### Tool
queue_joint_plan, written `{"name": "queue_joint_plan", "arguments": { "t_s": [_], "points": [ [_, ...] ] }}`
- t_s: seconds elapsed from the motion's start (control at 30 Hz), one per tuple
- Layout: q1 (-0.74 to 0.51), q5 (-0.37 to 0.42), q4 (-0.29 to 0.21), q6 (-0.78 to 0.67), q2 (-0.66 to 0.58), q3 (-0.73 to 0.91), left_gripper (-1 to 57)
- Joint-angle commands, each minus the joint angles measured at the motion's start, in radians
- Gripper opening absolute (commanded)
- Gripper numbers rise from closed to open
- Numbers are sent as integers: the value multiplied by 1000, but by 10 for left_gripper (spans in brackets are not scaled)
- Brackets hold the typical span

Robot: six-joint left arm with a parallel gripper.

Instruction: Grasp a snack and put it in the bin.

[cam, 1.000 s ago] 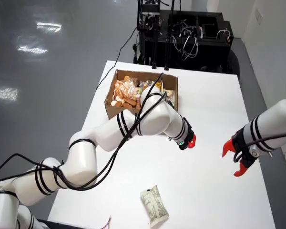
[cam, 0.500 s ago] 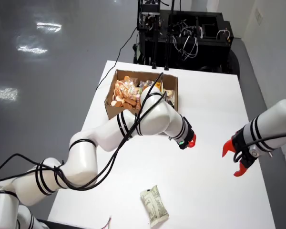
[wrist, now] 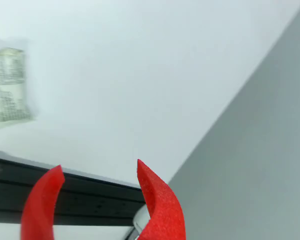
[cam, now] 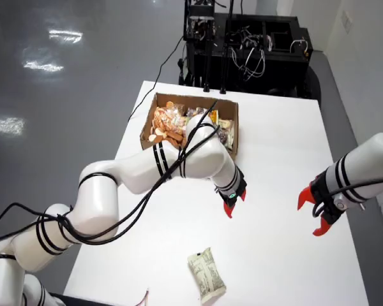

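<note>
view from above: gripper [cam: 230, 203] hangs over the white worktop [cam: 287, 153], red fingers [wrist: 157, 200] parted and empty, snack packet [cam: 206, 273] flat near the front edge, well apart from the cardboard bin [cam: 190, 125].

white table [cam: 287, 146], black equipment rack [cam: 249, 48]

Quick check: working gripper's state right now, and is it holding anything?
Gripper: jaws open, holding nothing, above the bare table; the snack packet lies apart.
</note>
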Motion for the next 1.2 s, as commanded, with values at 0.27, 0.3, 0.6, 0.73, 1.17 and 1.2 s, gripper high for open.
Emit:
{"name": "queue_joint_plan", "arguments": {
  "t_s": [0.27, 0.3, 0.6, 0.73, 1.17, 1.2],
  "points": [
    [-10, -81, 2, -115, -95, 302, 390],
    [-12, -98, 2, -121, -104, 330, 393],
    [-37, -240, -2, -113, -154, 564, 420],
    [-44, -306, -4, -113, -162, 649, 430],
    [-30, -423, -7, -131, -137, 739, 455],
    [-29, -425, -8, -131, -131, 735, 457]
  ]
}}
